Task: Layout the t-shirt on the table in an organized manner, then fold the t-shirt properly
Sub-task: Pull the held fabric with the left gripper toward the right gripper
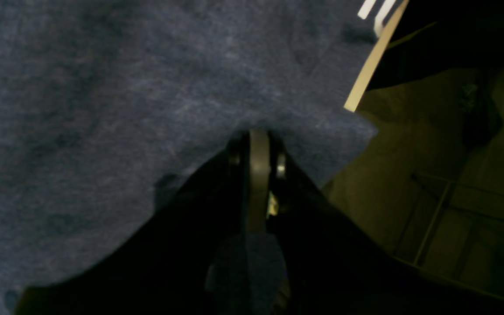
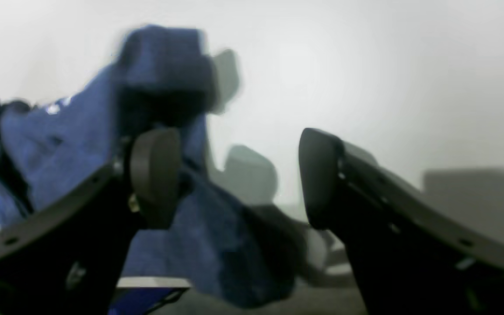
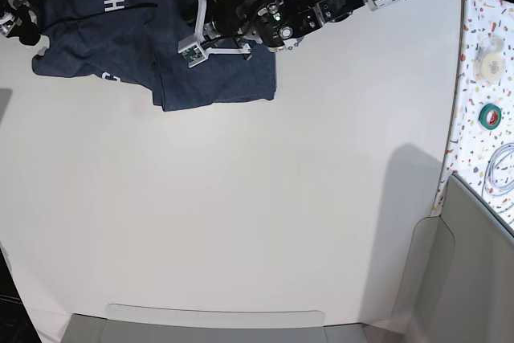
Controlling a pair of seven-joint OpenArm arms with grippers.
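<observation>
The dark navy t-shirt (image 3: 217, 82) lies bunched at the far left of the white table (image 3: 241, 214), with white letters showing near its top edge. My left arm (image 3: 265, 18) reaches over it from the right. In the left wrist view my left gripper (image 1: 258, 136) is shut on a pinch of the t-shirt (image 1: 103, 109), close to the table's edge. In the right wrist view my right gripper (image 2: 239, 175) stands open above the table (image 2: 365, 65). Blurred t-shirt fabric (image 2: 59, 144) hangs beside and behind its left finger, and nothing is between the fingers.
A speckled strip (image 3: 482, 6) runs along the right side, with a green tape roll (image 3: 490, 116), a round white item (image 3: 488, 58) and a white cable (image 3: 502, 170) on it. The table's tan edge (image 1: 374, 57) drops to a dark floor with a metal frame (image 1: 435, 218).
</observation>
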